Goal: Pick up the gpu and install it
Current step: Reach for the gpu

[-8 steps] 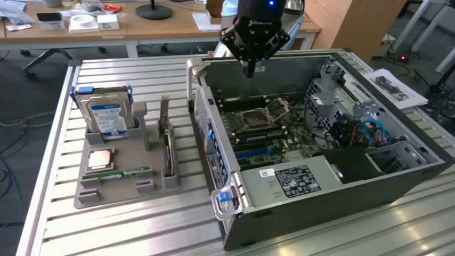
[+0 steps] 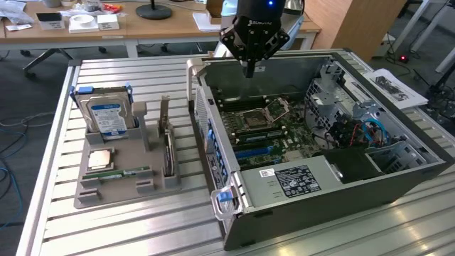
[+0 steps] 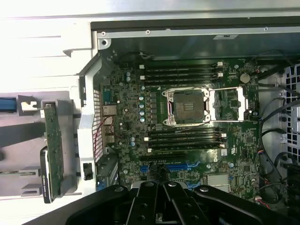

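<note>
One gripper: the gripper [image 2: 250,73] hangs in the upper middle of the exterior view, above the far wall of the open computer case [image 2: 341,208]. Its fingers are pressed together and carry nothing.
Gpu place: the gpu [image 2: 169,152] stands on edge in a slot of the grey holder [image 2: 121,194], on the exterior view's left, just beside the case's outer wall.
Gap: gripper and gpu are well apart, with the case wall between them.
Why on edge: the holder's slot keeps the card upright with its upper edge free, which likely gives fingers coming from above something thin to close on.
Case pose: the case lies on its side with the panel off, so the motherboard [image 2: 263,125] faces up, probably so a card can be pressed straight down into it.
Slots: the blue expansion slots [image 2: 252,153], at the lower middle of the board, have no card seated in them.
Socket: the processor socket [image 2: 256,118] sits open near the centre of the board.
Other parts: a hard drive [image 2: 106,114] stands upright at the holder's far end, a processor chip [image 2: 99,159] lies flat and a memory stick [image 2: 117,174] lies along the near side. Each sits in its own recess, seemingly to fix its position.
Support: holder and case rest on a slatted metal table [image 2: 128,234].
Progress: judged from the layout, the pickup is not yet done.
</note>
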Available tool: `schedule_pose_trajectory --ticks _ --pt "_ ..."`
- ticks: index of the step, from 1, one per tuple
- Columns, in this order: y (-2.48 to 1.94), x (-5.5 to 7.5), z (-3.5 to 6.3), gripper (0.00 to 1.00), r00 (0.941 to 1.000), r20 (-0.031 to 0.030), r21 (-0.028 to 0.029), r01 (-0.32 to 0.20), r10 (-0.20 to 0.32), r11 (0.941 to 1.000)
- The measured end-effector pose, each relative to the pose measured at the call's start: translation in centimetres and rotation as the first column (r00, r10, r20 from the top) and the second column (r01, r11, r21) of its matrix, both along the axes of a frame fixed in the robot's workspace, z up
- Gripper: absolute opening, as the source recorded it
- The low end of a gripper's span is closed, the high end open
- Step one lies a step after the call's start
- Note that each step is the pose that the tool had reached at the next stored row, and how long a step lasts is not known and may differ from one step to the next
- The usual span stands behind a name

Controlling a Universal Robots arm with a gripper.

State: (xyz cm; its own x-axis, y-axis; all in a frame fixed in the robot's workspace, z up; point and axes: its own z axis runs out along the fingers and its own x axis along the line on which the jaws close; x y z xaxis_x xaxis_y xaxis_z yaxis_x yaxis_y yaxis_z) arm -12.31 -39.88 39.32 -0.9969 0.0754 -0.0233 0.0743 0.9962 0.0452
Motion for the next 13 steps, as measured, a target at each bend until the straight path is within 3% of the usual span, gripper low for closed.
schedule_pose_trajectory --ticks 13 --pt "0.0 -0.82 0.0 0.11 1.0 0.0 -0.0001 0.0 0.0 1.0"
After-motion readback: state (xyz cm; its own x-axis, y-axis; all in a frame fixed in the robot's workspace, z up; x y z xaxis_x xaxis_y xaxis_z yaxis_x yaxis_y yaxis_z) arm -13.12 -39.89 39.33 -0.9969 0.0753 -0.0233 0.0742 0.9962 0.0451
